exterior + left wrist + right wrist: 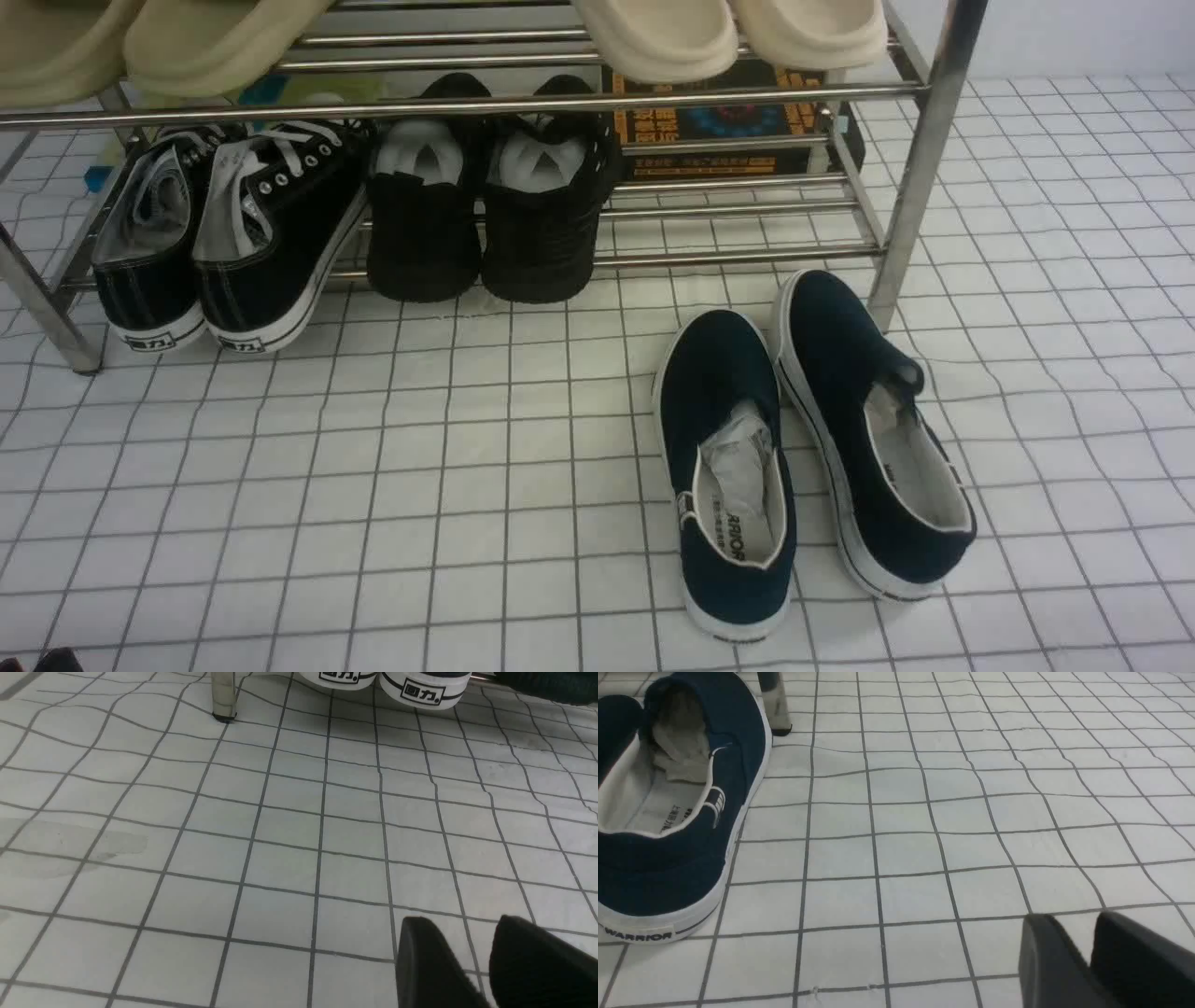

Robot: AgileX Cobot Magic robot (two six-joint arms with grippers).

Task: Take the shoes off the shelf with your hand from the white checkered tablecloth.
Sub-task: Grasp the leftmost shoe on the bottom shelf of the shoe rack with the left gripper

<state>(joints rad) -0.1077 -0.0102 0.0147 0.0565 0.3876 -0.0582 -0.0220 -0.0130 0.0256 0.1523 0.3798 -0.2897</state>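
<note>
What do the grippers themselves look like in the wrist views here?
Only fingertips show. The left gripper and right gripper each have two matte black, wedge-shaped fingers with rounded tips. No cables, markings or arm links are in view.

Shelf (910,187) top cut off by front view edge; both claws mostly out of frame; box (738,126) print unreadable.

The shoe rack (910,177) stands at the far side of the tablecloth-covered surface (373,523). On its lowest tier, at the left end, sit the lace-up sneakers (233,233), heels toward the near side. Just right of them sits a pair of knit shoes (485,205), and a box (738,121) lies behind, farther right. Slippers (728,33) rest on the tier above. Two slip-ons (812,439) lie side by side on the surface, near and just left of the rack's right leg.
</note>
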